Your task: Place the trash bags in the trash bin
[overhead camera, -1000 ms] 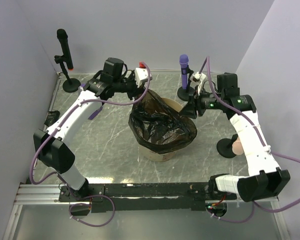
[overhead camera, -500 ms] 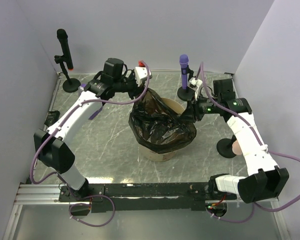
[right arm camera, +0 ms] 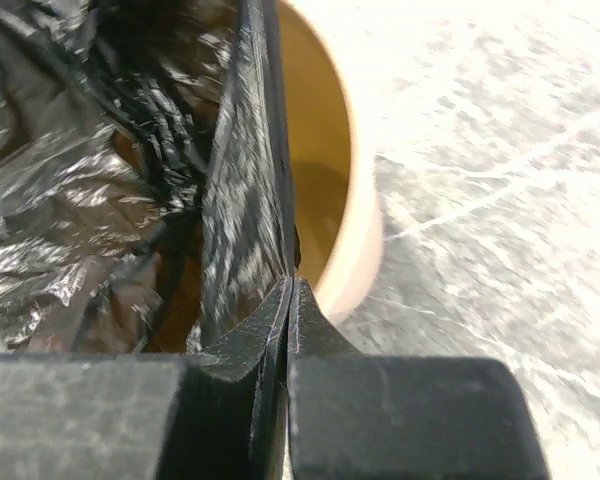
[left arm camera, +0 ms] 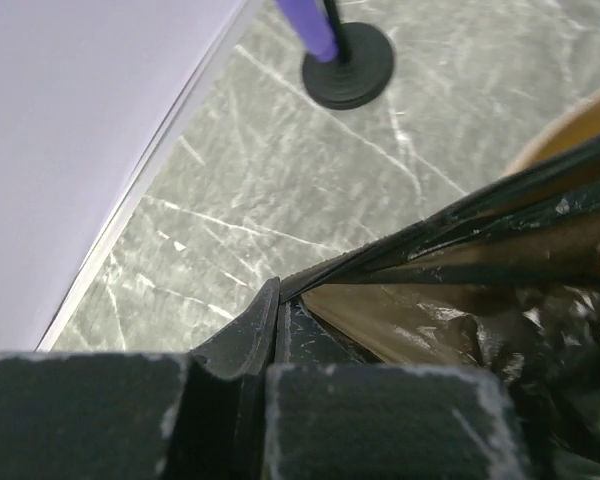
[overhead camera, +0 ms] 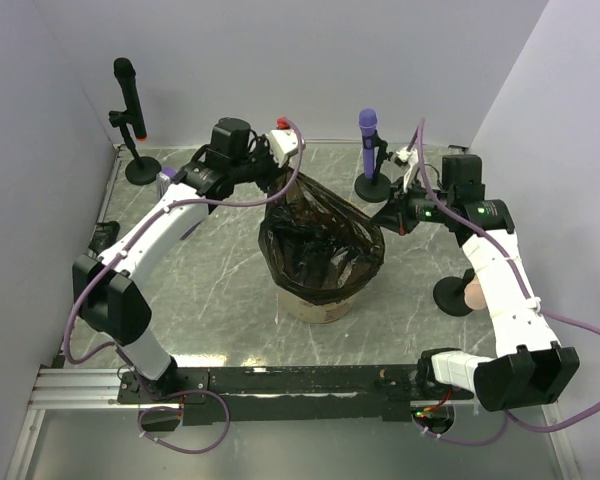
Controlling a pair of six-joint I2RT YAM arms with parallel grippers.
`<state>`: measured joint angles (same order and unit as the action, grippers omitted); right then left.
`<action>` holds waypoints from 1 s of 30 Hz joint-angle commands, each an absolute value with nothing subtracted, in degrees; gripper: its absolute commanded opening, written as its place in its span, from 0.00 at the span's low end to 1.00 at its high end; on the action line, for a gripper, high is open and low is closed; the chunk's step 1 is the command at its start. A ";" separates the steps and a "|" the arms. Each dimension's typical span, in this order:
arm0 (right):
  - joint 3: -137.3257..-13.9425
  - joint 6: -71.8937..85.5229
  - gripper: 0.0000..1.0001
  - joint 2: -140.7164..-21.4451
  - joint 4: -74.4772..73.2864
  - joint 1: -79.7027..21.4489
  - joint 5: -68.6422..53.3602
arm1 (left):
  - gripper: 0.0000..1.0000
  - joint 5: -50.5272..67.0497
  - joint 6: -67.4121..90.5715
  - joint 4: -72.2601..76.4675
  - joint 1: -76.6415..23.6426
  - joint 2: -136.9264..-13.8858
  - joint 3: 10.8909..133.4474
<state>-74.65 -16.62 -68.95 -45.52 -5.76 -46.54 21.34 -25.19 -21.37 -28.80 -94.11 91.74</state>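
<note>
The left arm reaches from the lower left up to the centre, and the left pincer (overhead camera: 283, 180) is closed tight on the upper left edge of the trash bag (overhead camera: 320, 240). The right arm bends in from the right, and the right pincer (overhead camera: 388, 216) is closed too, pinching the bag's right edge. The bag hangs stretched between them, sunk into the trash bin (overhead camera: 318, 308) at the middle of the desk (overhead camera: 220, 270).

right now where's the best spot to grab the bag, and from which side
The mouth's edge, from outside the bin. The bag is floppy and crumpled in the middle, but its edge is a flat fold, easy to pinch. The left gripper and right gripper are shut on it at opposite sides.
</note>
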 commanded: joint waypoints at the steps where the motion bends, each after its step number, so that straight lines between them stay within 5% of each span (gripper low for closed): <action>1: -73.92 -13.27 0.00 -68.20 -42.01 -3.96 -42.81 | 0.01 17.31 -23.03 -18.54 -28.56 -96.50 94.92; 11: -71.90 -10.12 0.00 -69.18 -42.02 -2.91 -38.74 | 0.07 21.18 -19.16 -23.55 -28.56 -100.81 97.21; 15: -71.46 -6.51 0.41 -66.63 -42.27 -0.53 -41.83 | 0.08 23.02 -17.58 -23.64 -28.48 -101.25 97.12; 23: -67.33 -6.41 0.59 -62.93 -44.03 4.04 -58.87 | 0.10 26.02 -18.20 -25.22 -28.83 -103.45 97.91; 30: -62.14 -8.17 0.64 -60.38 -43.94 4.66 -59.32 | 0.10 26.54 -18.54 -26.45 -28.92 -103.36 98.09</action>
